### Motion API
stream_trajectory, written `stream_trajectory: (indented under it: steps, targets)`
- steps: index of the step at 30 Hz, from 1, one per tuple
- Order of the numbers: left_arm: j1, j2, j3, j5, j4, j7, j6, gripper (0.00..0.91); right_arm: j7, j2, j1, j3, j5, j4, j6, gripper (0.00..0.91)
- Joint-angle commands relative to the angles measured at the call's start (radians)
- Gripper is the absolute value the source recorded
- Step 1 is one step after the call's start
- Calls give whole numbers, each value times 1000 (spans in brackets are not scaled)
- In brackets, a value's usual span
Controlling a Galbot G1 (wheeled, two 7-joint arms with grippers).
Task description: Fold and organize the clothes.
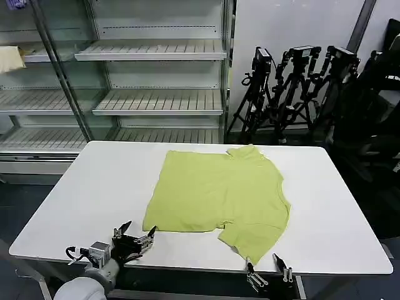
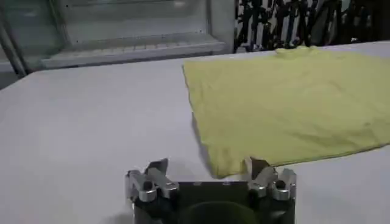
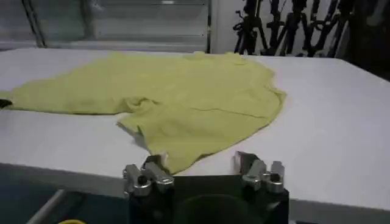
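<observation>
White table (image 1: 87, 187); T-shirt (image 1: 219, 194) beyond both spread grippers' jaws.

T-shirt (image 1: 219, 194) on table (image 1: 94, 187) centre; left gripper (image 1: 134, 237), right gripper (image 1: 269, 270) at near edge.

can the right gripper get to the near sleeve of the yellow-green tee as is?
Probably yes. The right gripper hangs open at the white table's near edge, just short of the lime yellow-green cotton T-shirt's near sleeve, with nothing lying between them.
</observation>
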Motion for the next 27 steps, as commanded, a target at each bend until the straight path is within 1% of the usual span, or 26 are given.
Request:
stream_trajectory:
  steps: [1,8,10,13,16,18,21,24,26,27]
  targets:
    - [5,2,5,-2,6,0,7,30,-10,-1,9,-9,79,0,-39,0]
    - [6,-2,12,-1,1,2,7,20,-43,-6,8,-3,71,4,-23,0]
    - [7,-3,14,-1,-3,2,7,30,-58,-9,8,2,72,6,-5,0]
    - [6,-6,14,-2,-13,4,7,20,-69,-10,8,15,69,14,22,0]
    - [-1,-14,10,-3,-41,4,6,20,-80,-10,16,54,64,43,60,0]
    - [-14,-18,7,-3,-55,8,6,20,-82,-11,33,80,66,58,67,0]
    - [-71,-23,5,9,-42,48,6,20,-74,-20,94,124,83,51,82,0]
    - [-173,-40,26,-2,-1,66,6,20,-75,-22,195,158,100,-2,75,0]
    - [-246,-52,48,-18,37,66,6,20,-81,-28,270,174,122,-43,58,0]
    - [-257,-59,54,-21,48,67,6,20,-82,-30,290,175,123,-55,53,0]
